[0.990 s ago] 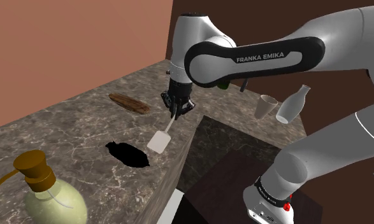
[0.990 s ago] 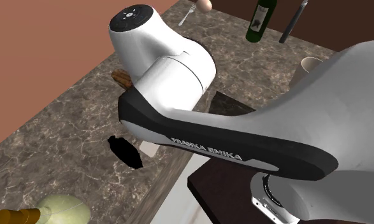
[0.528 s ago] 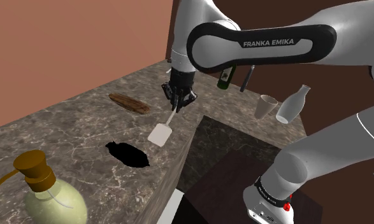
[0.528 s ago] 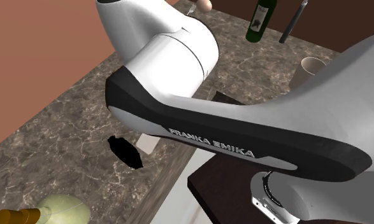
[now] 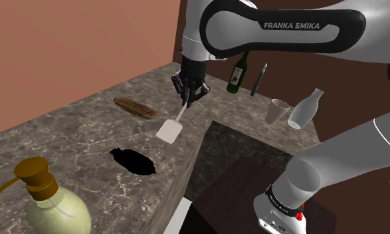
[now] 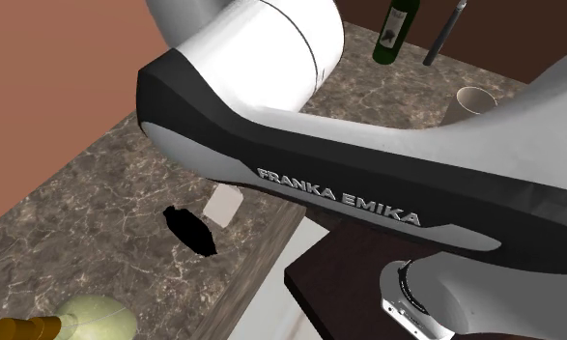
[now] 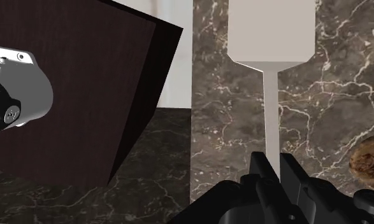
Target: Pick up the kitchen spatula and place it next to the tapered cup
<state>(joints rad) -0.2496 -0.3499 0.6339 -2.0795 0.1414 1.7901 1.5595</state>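
Note:
My gripper [image 5: 186,100] is shut on the thin handle of the white kitchen spatula [image 5: 169,129], which hangs blade-down above the marble counter [image 5: 87,139] near its inner edge. In the wrist view the fingers [image 7: 273,168] clasp the handle and the square blade [image 7: 272,28] points away from them. The second exterior view has the blade [image 6: 222,205] peeking out under the arm. The pale tapered cup [image 5: 277,110] stands upright on the counter's far part, well to the shoulder view's right of the gripper; its rim [image 6: 472,99] is also in the second exterior view.
A white bottle [image 5: 305,110] leans beside the cup. A green wine bottle [image 5: 236,73] and a dark stick [image 5: 258,80] stand behind. A brown oblong object [image 5: 135,108], a black shape [image 5: 135,160] and a soap dispenser [image 5: 50,199] sit on the counter's left part. The dark stand [image 7: 71,89] lies below.
The gripper has risen and moved toward the back of the counter, carrying the spatula with it. The blade now hangs higher above the marble.

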